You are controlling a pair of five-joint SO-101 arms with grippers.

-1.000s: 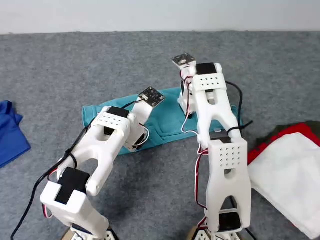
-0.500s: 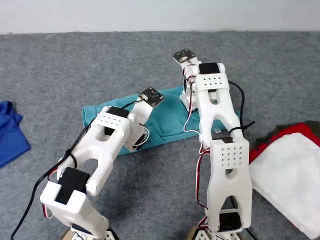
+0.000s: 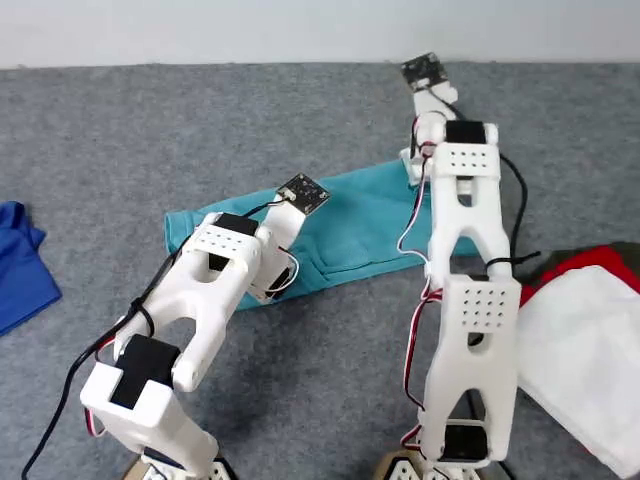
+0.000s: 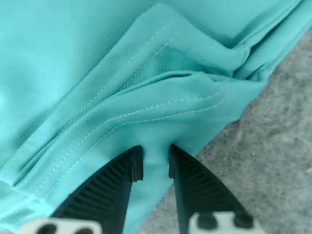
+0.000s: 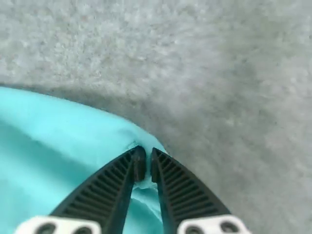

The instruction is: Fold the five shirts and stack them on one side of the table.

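A teal shirt (image 3: 350, 230) lies partly folded across the middle of the grey table. My left gripper (image 4: 152, 163) sits at the shirt's near edge (image 3: 272, 285), its fingers part open beside a stitched fold of the teal shirt (image 4: 146, 97). My right gripper (image 5: 145, 163) is at the shirt's far right corner (image 3: 414, 172) and is shut on a small tip of the teal cloth (image 5: 58, 151), just above the grey surface.
A blue shirt (image 3: 20, 265) lies at the left edge. At the right edge a white shirt (image 3: 580, 350) rests on a red one (image 3: 560, 268), with dark cloth behind. Bare grey table (image 3: 150, 130) stretches along the back.
My right arm has swung to the right and farther back, drawing the teal shirt's right corner out with it. The left arm has kept still.
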